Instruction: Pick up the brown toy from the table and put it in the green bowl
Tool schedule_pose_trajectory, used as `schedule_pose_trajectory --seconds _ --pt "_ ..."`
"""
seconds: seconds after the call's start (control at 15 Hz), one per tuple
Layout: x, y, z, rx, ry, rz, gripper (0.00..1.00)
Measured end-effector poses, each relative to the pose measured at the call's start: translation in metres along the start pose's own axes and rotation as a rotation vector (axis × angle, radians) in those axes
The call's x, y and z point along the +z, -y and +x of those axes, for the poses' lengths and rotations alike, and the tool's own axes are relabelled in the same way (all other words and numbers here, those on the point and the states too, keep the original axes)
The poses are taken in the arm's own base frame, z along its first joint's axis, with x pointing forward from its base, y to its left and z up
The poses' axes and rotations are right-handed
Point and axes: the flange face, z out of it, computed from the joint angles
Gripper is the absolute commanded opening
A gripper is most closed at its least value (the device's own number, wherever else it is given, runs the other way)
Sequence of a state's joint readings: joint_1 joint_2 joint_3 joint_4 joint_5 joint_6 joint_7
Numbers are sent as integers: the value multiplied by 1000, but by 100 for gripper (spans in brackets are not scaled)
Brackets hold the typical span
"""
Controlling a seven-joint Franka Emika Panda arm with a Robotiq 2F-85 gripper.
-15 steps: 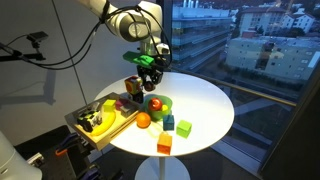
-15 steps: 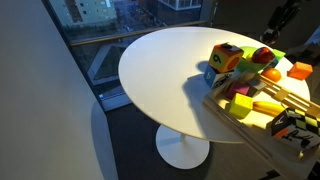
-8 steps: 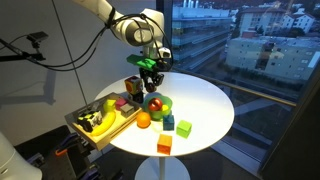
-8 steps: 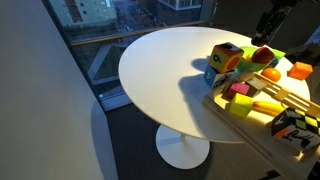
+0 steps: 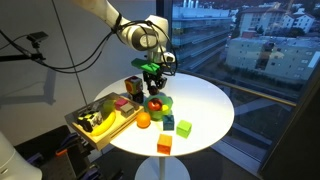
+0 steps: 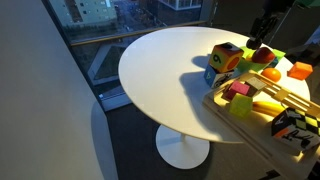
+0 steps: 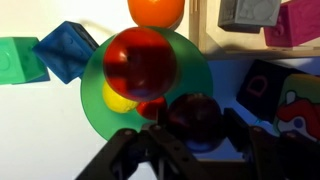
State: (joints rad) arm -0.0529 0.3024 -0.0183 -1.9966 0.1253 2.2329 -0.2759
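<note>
My gripper (image 7: 196, 128) is shut on the brown toy (image 7: 194, 118), a dark round lump held between the two fingers. In the wrist view the toy hangs over the right rim of the green bowl (image 7: 95, 108). The bowl holds a red ball (image 7: 140, 62), a yellow piece (image 7: 118, 98) and a small red piece. In an exterior view the gripper (image 5: 153, 82) hovers just above the bowl (image 5: 167, 104), near the table's tray side. In the exterior view from the opposite side the gripper (image 6: 262, 27) is above the bowl (image 6: 274, 54).
An orange ball (image 5: 143, 120), blue cube (image 5: 169, 122), green cube (image 5: 184, 127) and orange cube (image 5: 164, 145) lie around the bowl. A multicoloured block (image 5: 134, 88) stands right beside it. A wooden tray (image 5: 112, 127) of toys sticks out past the table edge.
My gripper has moved a little sideways and down toward the green bowl, still holding the brown toy.
</note>
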Motion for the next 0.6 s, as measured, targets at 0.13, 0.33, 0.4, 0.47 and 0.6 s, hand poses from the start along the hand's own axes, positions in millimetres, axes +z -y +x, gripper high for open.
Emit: schedule_pose_trajectory --seconds 0.13,0.33,0.4,0.47,0.6 --pt "5 -3 3 3 8 -2 34" --pt "16 -7 4 11 26 -9 34" --pt "19 -8 4 13 31 -11 34" --pt "22 -9 5 15 35 -12 34" --pt "28 -10 7 17 43 -12 44"
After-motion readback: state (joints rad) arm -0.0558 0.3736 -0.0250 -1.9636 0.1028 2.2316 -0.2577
